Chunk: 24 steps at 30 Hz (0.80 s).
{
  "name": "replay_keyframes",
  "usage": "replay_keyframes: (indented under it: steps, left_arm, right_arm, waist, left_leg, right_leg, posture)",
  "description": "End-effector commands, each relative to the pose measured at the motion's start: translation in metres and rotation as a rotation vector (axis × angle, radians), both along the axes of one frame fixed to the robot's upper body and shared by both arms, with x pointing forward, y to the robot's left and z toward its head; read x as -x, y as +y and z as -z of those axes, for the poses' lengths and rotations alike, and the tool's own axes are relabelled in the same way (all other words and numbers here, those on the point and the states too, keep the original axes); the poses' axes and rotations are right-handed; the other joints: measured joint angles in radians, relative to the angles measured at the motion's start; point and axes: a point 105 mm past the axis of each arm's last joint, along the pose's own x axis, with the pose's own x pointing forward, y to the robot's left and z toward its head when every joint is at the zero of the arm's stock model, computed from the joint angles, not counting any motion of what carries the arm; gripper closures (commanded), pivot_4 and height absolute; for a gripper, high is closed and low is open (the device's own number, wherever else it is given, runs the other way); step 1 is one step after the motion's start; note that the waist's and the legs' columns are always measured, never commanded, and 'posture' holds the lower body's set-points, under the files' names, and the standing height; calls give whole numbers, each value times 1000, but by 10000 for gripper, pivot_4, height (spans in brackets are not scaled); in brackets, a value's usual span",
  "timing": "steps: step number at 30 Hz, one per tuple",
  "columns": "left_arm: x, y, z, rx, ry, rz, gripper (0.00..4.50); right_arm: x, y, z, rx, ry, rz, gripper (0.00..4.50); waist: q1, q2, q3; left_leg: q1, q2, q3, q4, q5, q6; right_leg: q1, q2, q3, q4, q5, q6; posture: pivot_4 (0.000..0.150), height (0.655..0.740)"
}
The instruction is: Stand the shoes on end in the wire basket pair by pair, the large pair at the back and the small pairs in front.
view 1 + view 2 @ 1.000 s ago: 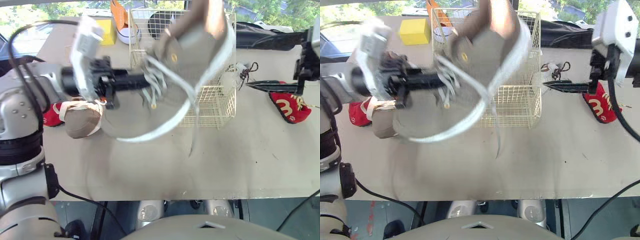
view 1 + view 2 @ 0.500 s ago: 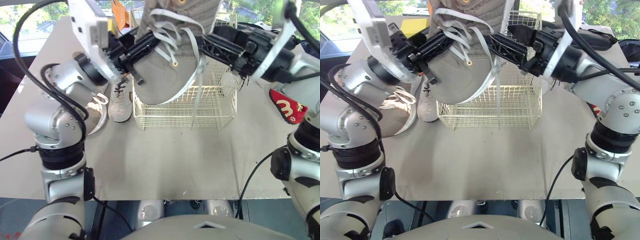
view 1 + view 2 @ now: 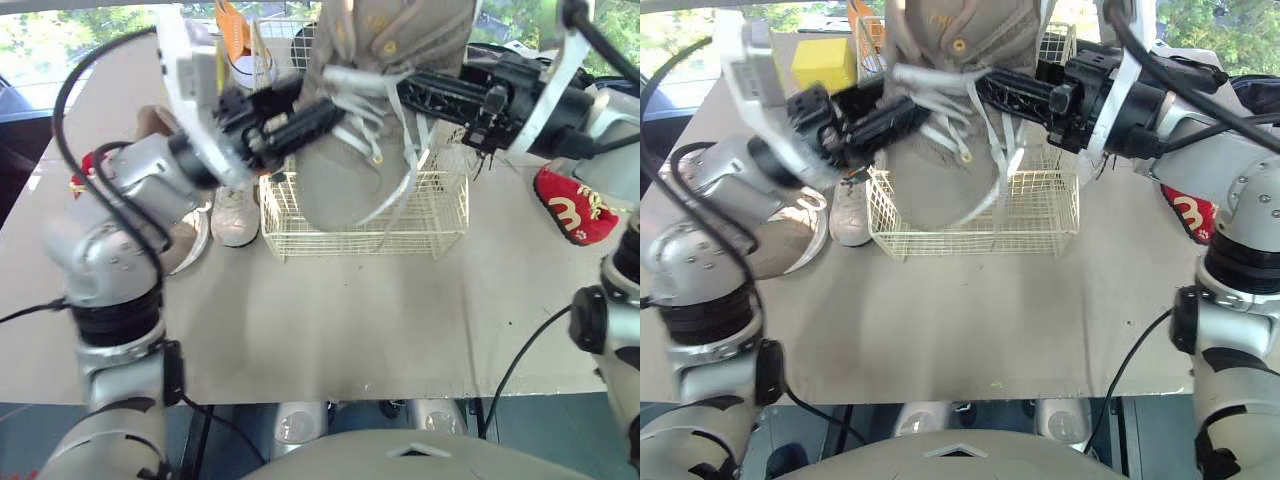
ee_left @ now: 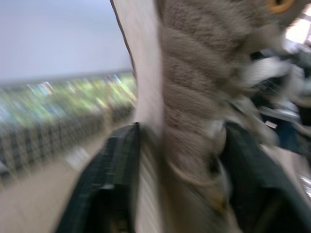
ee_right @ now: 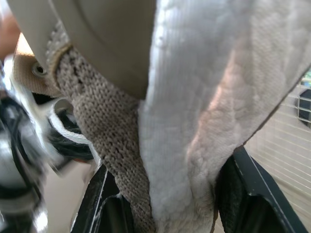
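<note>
Left eye view had the large grey knit sneaker (image 3: 385, 90) up in the air over the wire basket (image 3: 435, 215), toe down, heel up. Both arms were on it. The left gripper (image 3: 330, 110) was clamped on the collar from one side and the right gripper (image 3: 408, 92) on the padded collar from the other. The wrist views showed fabric pinched between each pair of fingers. I couldn't tell whether the toe was past the basket rim or just above it.

Risks as I judged them:

1. **Laces.** The loose white laces (image 3: 405, 165) hung beside the toe right over the mesh. On a descent an end could thread a wire cell and drag or tip the basket, which looked light.
2. **Grip.** Two grippers held one soft collar. If the arms pulled unevenly, the knit could slide out of one pinch, and the sneaker would swing on the other and land flat instead of on end.
3. **Placement.** This big shoe belonged at the back but hung about mid-basket. Lowered straight, it would eat the front space meant for the small pairs.
4. **Nearby shoes.** The small white sneaker (image 3: 236, 205) sat on the worktop (image 3: 350, 330) just beside the basket's left wall. The second large sneaker (image 3: 790, 240) lay next to it under the left arm, so a wide elbow swing could knock either.

The red slipper (image 3: 572, 205) lay well off to the right and was no concern.
</note>
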Motion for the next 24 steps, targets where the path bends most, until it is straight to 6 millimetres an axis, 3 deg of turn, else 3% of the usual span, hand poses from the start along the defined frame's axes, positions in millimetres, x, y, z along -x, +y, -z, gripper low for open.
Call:
replay_keyframes:
  steps: [1,6,10,17,24]
  left_arm:
    - [27,10,2,-69,0,20,5142]
    - [50,14,27,-142,53,9,5142]
    - [52,9,28,-117,27,-13,5142]
    - [53,14,22,-96,-34,-63,5142]
    - [54,19,24,-96,-56,-98,5142]
  right_arm:
    - [0,-27,-52,-30,-262,40,32214]
    - [-15,-44,-91,28,-538,78,32224]
    - [-25,-42,-105,51,-668,29,32224]
    - [-51,-29,-92,209,-799,-70,32224]
    - [-72,-26,-66,301,-766,-142,32224]
  waist:
    - [1,0,0]
    - [-9,1,1]
    - [-9,1,1]
    - [-11,2,1]
    - [-11,3,2]
  left_leg:
    - [0,-1,0,0,0,0]
    - [2,-1,1,0,0,0]
    - [2,-1,2,0,0,0]
    - [3,0,3,0,0,0]
    - [2,0,3,-1,0,0]
  right_leg:
    - [0,0,0,0,0,0]
    - [0,0,2,0,0,0]
    - [0,1,2,0,0,0]
    - [0,0,3,0,0,0]
    - [0,0,2,-1,0,-1]
  posture:
    - [1500,7400]
    - [1500,7400]
    - [1500,7400]
    - [1500,7400]
    - [1500,7400]
